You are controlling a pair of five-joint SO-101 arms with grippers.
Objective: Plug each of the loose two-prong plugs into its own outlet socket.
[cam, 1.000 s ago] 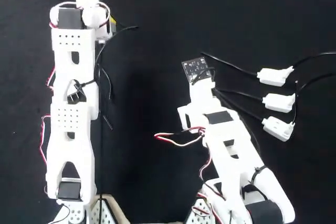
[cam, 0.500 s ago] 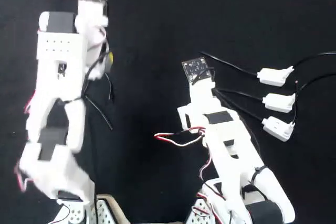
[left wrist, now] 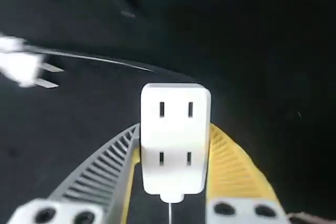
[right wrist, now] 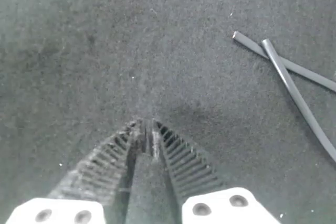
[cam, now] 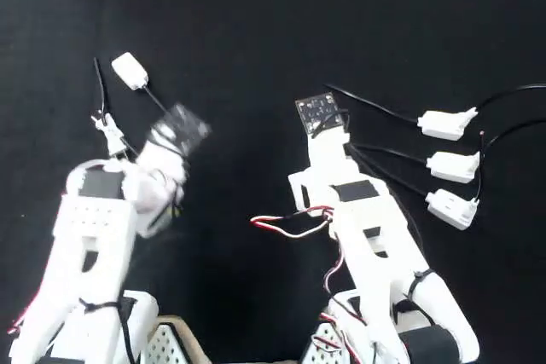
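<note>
My left gripper (left wrist: 176, 129) is shut on a white outlet socket block (left wrist: 175, 145) with two pairs of slots facing the camera. Beyond it on the black mat lies a loose white two-prong plug (left wrist: 21, 67), blurred, its prongs pointing sideways. In the high view the left gripper (cam: 179, 130) hangs at the left, just short of a white plug (cam: 130, 70) with a thin black cord. My right gripper (right wrist: 146, 127) is shut on nothing, low over the mat at the table's middle (cam: 317, 111).
Three white connector blocks (cam: 452, 165) with black cords lie in a column at the right. Two black cable ends (right wrist: 283, 66) cross near the right gripper. A small white piece (cam: 107, 128) lies left of the left arm.
The left arm has swung back from its far stretched pose toward the near side, uncovering the white plug at the upper left. The right arm has not moved.
</note>
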